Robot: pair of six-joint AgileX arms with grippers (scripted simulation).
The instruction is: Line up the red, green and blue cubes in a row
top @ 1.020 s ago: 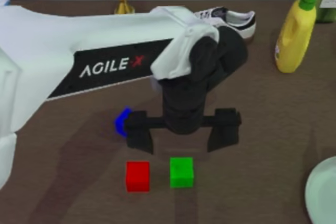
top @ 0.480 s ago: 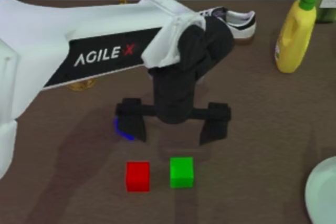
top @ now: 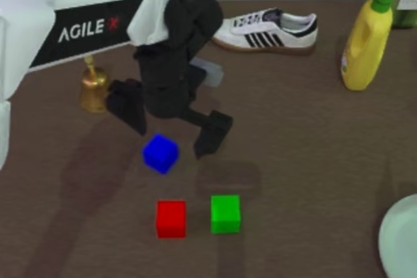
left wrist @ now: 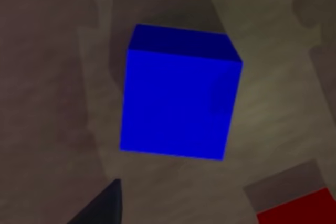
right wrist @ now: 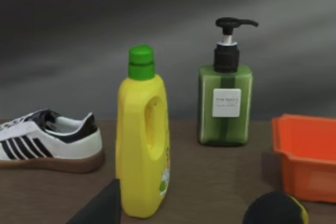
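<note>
Cubes sit near the desk (top: 313, 135) front: blue cube (top: 160, 153) behind red cube (top: 171, 218), green cube (top: 225, 213) just beside red. Orange bin (right wrist: 307, 156), shown only by right wrist view, has its inside hidden. Left end effector (top: 172, 122) hangs spread above the blue cube, holding nothing.

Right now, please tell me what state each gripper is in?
Left gripper: open, holding nothing, above the table behind the blue cube.
Right gripper: not seen in the top view; state cannot be told.
</note>
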